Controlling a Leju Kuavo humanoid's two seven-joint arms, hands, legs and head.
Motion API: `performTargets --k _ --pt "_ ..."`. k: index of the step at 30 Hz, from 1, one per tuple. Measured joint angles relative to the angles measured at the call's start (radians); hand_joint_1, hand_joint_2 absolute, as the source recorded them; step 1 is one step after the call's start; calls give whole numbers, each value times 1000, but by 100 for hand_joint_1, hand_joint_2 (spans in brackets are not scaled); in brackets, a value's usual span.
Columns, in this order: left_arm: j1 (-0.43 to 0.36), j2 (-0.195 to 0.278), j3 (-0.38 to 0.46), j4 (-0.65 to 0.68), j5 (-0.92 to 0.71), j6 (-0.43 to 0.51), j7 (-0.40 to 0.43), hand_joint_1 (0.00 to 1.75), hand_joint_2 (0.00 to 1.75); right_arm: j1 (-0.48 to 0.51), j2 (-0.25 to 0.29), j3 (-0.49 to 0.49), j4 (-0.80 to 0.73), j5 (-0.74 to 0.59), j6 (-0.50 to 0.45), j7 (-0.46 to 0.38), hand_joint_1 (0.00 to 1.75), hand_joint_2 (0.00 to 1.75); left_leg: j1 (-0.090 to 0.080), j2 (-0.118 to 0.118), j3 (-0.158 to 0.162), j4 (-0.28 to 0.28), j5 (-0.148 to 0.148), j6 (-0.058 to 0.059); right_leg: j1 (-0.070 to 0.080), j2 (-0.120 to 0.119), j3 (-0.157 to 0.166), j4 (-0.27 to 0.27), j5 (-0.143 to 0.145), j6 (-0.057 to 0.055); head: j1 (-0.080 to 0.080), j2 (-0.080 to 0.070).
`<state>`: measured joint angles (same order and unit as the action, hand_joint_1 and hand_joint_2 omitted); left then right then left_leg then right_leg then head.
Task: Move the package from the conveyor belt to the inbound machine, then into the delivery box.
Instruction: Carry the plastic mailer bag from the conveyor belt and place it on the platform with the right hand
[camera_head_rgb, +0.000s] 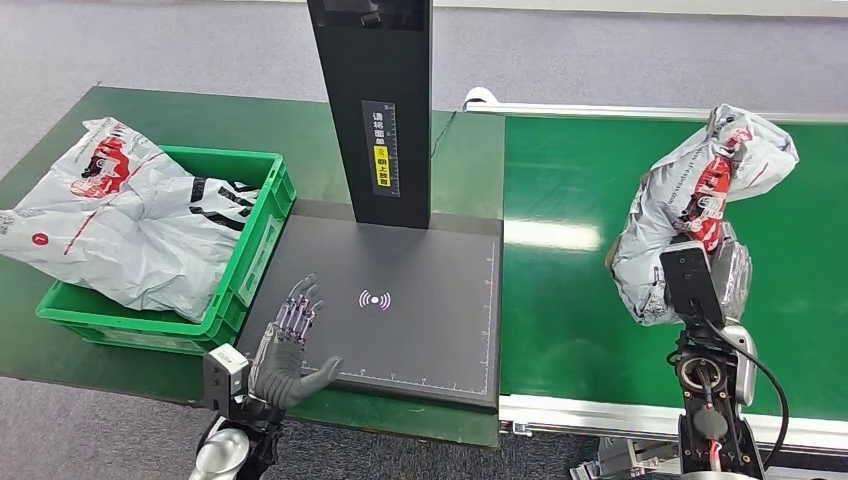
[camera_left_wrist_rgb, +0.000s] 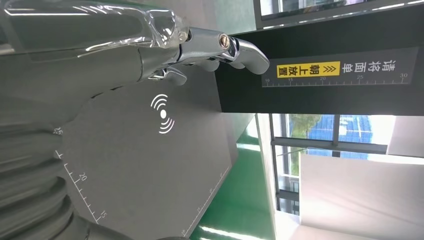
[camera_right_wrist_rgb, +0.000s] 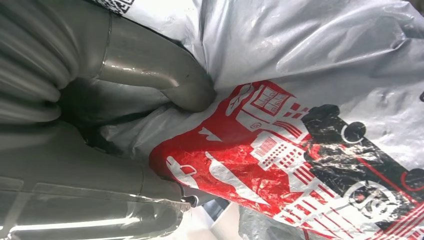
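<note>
Holding the bag (camera_head_rgb: 690, 190) above the belt (camera_head_rgb: 570, 300), the right hand (camera_head_rgb: 725, 275) grips tight; the left hand (camera_head_rgb: 292, 345) rests wide on the scanner (camera_head_rgb: 420, 320).

Bright, even overhead light, with glare caught on shiny surfaces.
A pale band of glare is seen on the green conveyor belt (camera_head_rgb: 650, 250) just right of the dark scanner plate (camera_head_rgb: 400, 300), and soft, short shadows are cast beside the green crate (camera_head_rgb: 255, 250). In the left wrist view, the far windows (camera_left_wrist_rgb: 330, 130) are blown out. In the right wrist view, the grey package (camera_right_wrist_rgb: 310, 75) is rendered sharp with specular sheen, while the thumb (camera_right_wrist_rgb: 150, 75) close to the lens is slightly softened.
</note>
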<state>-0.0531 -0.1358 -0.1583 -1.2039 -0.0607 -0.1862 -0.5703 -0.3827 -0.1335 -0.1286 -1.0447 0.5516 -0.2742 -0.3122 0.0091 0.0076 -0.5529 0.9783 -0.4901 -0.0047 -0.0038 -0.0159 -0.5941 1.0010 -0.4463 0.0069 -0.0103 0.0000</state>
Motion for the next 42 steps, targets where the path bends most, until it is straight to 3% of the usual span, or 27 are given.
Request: performTargets --k 8,17,22,29,36,42 --pt "0 0 0 0 0 0 -1 0 175 16 12 0 -48 -9 0 -12 175 175 0 0 0 0 0 0 0 0 0 0 0 0 0 0" --pt "-19 -14 0 4 -20 -16 -20 0 175 49 52 80 -204 43 -60 -159 175 175 0 1 0 0 0 0 0 0 0 0 0 0 0 0" --pt "-63 -21 0 25 -23 -28 -30 0 175 42 55 242 -294 158 -31 -207 175 175 0 1 0 0 0 0 0 0 0 0 0 0 0 0" --pt "-133 -13 0 107 -6 -49 -95 0 175 -53 25 567 -288 396 -17 -250 175 175 0 2 1 0 1 0 0 1 0 1 0 0 0 0" --pt "-166 -2 0 169 6 -38 -122 0 175 -188 14 788 -197 387 28 -249 175 175 0 3 0 0 1 0 0 1 0 1 0 0 0 0" --pt "-175 4 0 193 21 -35 -127 0 175 -310 20 956 -27 409 180 -165 175 175 0 2 0 0 1 0 0 1 0 1 0 0 0 0"
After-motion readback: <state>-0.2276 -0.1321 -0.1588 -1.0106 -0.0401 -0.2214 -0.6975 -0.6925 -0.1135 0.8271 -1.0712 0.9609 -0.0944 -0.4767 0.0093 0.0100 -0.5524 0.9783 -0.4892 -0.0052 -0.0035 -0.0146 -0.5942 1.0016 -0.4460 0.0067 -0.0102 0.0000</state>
